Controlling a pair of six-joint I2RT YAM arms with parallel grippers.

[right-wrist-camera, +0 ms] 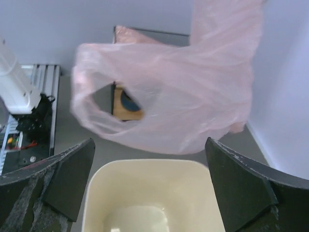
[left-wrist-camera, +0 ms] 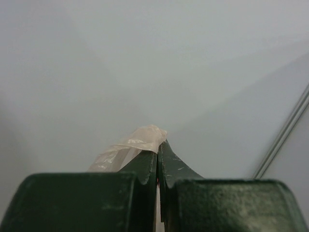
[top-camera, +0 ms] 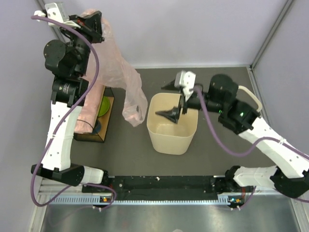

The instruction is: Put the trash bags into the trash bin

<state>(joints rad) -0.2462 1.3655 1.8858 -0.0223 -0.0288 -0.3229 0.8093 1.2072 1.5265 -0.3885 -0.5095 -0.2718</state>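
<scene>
A pale pink trash bag hangs as one long sheet from my left gripper, raised high at the back left; its lower end dangles just left of the cream trash bin. In the left wrist view my left gripper is shut on a pinch of the trash bag. My right gripper is open over the bin's far rim. In the right wrist view my right gripper is spread wide above the trash bin, with the trash bag hanging beyond it.
A dark wire-framed box with orange-brown sides stands left of the bin, holding a green and a blue thing, with folded pink film draped along its left side. Grey walls close in behind and to the right.
</scene>
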